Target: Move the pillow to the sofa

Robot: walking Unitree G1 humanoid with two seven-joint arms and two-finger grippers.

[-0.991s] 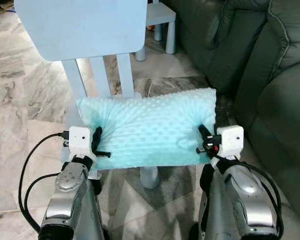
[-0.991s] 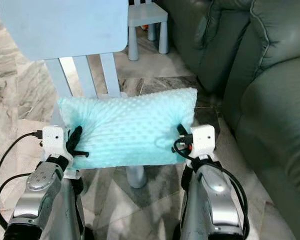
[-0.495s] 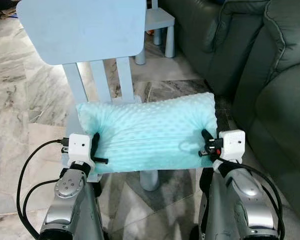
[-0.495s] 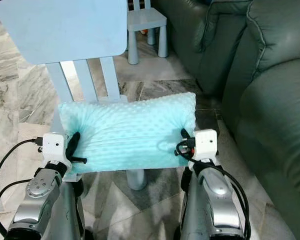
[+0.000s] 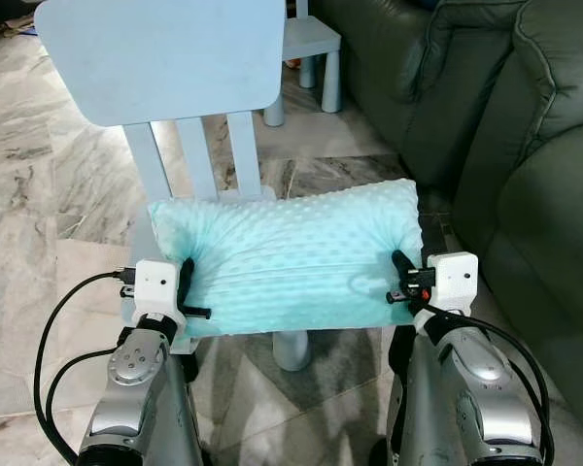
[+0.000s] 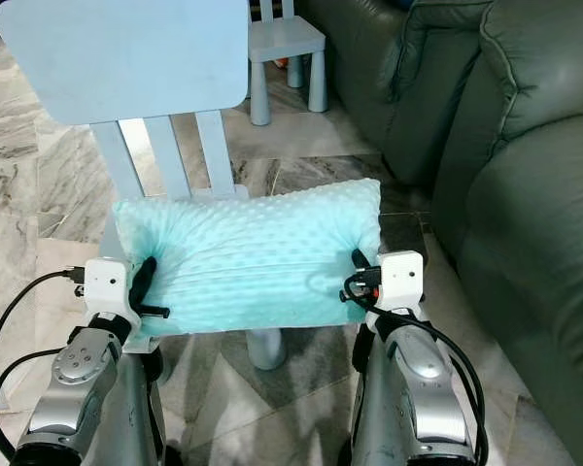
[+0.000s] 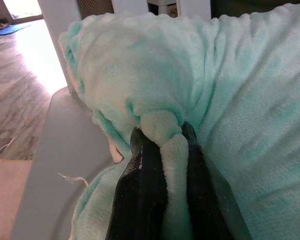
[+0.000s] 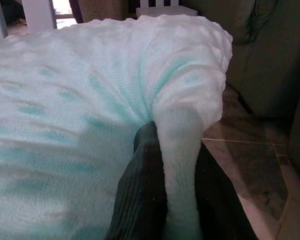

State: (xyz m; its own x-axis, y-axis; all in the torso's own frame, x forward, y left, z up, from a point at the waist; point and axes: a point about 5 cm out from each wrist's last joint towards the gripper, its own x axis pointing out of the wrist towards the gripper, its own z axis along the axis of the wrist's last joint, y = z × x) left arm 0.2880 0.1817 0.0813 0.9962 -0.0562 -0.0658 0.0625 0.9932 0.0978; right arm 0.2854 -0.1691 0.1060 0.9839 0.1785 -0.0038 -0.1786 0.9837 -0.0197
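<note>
A marble floor (image 5: 39,194) with grey veining fills the left side of the scene. On it stands a pale blue child's chair (image 5: 160,58), its broad backrest toward the top of the head views and three slats below it. Black cables (image 5: 53,320) loop out from the left arm over the floor.

The left gripper (image 5: 188,289) sits at the pillow's left end, over the edge of the chair seat. Its two black fingers (image 7: 145,190) are closed narrowly on a bunched fold of the plush fabric, which bulges up between them in the left wrist view.

The mint-green dotted pillow (image 5: 291,257) lies across the chair seat, just in front of the slats, stretched between the two grippers. One chair leg (image 5: 291,345) shows beneath its front edge.

The right gripper (image 5: 400,275) grips the pillow's right end. In the right wrist view its fingers (image 8: 142,190) are pinched close together on a ridge of fabric at the pillow's corner.

Behind the chair, farther off, stands a small pale blue stool (image 5: 311,44). To the right rises the dark green leather sofa (image 5: 525,146), its cushions close beside the right arm, with a strip of floor between sofa and chair. The pillow is not on the sofa.
</note>
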